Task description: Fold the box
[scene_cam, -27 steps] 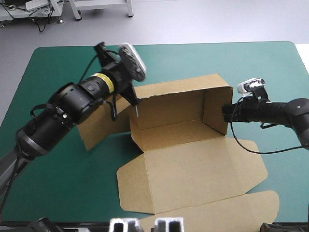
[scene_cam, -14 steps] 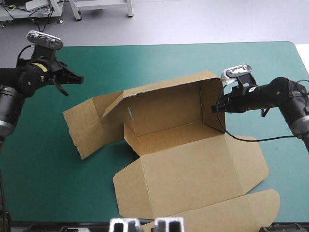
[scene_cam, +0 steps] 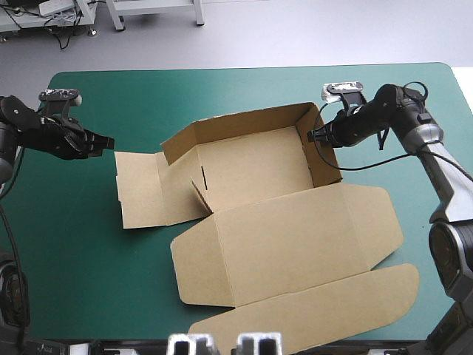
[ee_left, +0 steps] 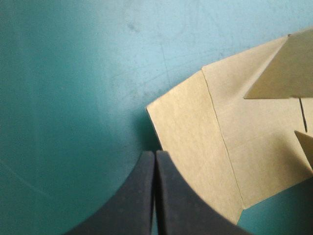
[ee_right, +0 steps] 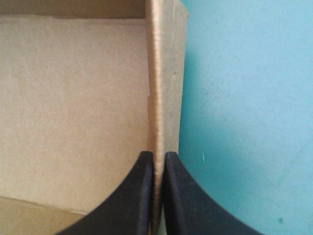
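The brown box lies in the middle of the table. Its back wall and right wall stand raised, while the left flap lies flat on the teal-green cover. The lid is spread flat toward the front. My right gripper pinches the right wall's top edge near the far corner, shut on the box. My left gripper is shut and holds nothing. Its tip is just beside the left flap's outer corner, well above the cover.
The lid's tuck flap reaches the table's front edge. Bare teal-green cover stretches to the left of the box and along the far side.
My left arm has pulled back from the box's left wall to the table's left side, and that flap has dropped flat. My right gripper moved left and toward the far side, still holding the right wall; the box shifted left and turned.
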Tool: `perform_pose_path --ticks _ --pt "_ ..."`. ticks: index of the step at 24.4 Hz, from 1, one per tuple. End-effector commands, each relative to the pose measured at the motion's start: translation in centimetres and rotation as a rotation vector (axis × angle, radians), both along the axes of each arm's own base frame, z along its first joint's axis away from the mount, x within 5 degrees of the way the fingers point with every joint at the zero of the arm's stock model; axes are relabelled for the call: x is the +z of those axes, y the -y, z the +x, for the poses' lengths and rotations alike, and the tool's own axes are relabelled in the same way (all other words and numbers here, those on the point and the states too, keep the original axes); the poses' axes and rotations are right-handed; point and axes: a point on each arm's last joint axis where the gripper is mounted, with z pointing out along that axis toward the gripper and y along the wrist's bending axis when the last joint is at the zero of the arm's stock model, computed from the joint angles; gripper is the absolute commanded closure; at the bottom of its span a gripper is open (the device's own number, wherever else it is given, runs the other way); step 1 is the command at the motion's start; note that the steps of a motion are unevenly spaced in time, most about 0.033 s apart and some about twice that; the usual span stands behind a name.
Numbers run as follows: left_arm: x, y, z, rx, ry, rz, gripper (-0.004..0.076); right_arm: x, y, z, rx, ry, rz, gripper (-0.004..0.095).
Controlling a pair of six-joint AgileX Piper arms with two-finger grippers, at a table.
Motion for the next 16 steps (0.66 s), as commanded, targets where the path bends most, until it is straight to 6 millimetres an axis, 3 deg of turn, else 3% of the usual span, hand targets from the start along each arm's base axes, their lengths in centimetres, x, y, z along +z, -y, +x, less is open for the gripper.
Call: perform_pose_path --ticks 1,3,5,8,16 --pt "2.1 0.2 -0.2 0.0 0.101 -0.011 0.0733 1.1 -0.1 0.2 0.025 0.081 -0.023 0.0749" --pt "2.1 0.2 -0.2 -0.012 0.104 -0.004 0.0733 1.3 -0.3 0.4 0.032 0.109 0.001 0.0589" --pt "2.0 0.2 -0.1 -0.018 0.102 -0.002 0.0733 1.6 -0.5 0.3 0.062 0.125 0.006 0.0533" --pt "1.7 0.1 0.1 -0.016 0.093 -0.005 0.0733 3.5 -0.5 -0.1 0.078 0.148 0.012 0.0532" --pt "0.3 -0.1 1.0 0.016 0.028 -0.037 0.0733 10.9 0.1 -2.3 0.097 0.257 -0.022 0.0534"
